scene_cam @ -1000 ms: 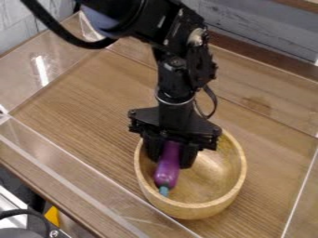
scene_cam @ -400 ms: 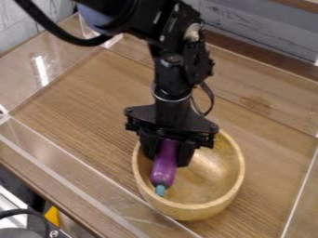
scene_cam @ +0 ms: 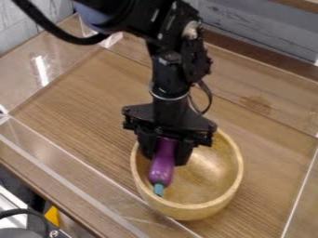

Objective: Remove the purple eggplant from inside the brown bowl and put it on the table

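Black and pointing straight down, the gripper (scene_cam: 168, 153) hangs over the brown bowl (scene_cam: 218, 200) with its fingers clenched on the upper part of the purple eggplant (scene_cam: 163, 167). The eggplant stands nearly upright between the fingers, leaning a little to the left at its lower end, where the teal-green stem tip points down toward the inside of the bowl. Whether that tip touches the bowl's floor or sits just above it cannot be told from this angle. Most of the purple body is below the fingers and still within the bowl's rim.

The bowl is round, light wood with a thick rim and a smooth tan inside, and it sits near the front right of the table (scene_cam: 99, 93). The black arm (scene_cam: 174, 56) rises from the gripper and bends back toward the upper left. The table is brown wood grain, and clear acrylic walls (scene_cam: 50, 139) run along its edges.
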Robot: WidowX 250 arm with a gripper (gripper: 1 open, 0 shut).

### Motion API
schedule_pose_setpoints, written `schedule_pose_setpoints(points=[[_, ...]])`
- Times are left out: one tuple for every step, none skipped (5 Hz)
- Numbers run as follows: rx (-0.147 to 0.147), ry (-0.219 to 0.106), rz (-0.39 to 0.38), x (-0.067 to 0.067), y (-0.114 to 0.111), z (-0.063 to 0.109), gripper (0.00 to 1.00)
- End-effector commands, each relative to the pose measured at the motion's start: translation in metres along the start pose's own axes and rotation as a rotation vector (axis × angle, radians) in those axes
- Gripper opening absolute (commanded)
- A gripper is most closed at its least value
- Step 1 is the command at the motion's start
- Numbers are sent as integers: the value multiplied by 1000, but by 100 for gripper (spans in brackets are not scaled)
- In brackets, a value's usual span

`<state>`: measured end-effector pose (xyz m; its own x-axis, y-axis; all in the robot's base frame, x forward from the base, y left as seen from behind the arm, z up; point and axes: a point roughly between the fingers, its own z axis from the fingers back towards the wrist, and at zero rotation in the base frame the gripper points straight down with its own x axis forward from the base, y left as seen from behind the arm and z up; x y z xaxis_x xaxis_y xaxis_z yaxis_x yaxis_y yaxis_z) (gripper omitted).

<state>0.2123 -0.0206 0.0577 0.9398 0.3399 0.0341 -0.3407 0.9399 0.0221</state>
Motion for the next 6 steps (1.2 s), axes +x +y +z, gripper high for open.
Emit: schedule_pose_setpoints(points=[[-24,-64,14,13,-1,15,0],[-21,-64,18,13,1,16,0],[-18,-66,23,13,3,17,0],[-15,-68,26,13,4,18,0],[-11,-70,29,13,6,18,0],[-6,-73,31,13,8,19,0]])
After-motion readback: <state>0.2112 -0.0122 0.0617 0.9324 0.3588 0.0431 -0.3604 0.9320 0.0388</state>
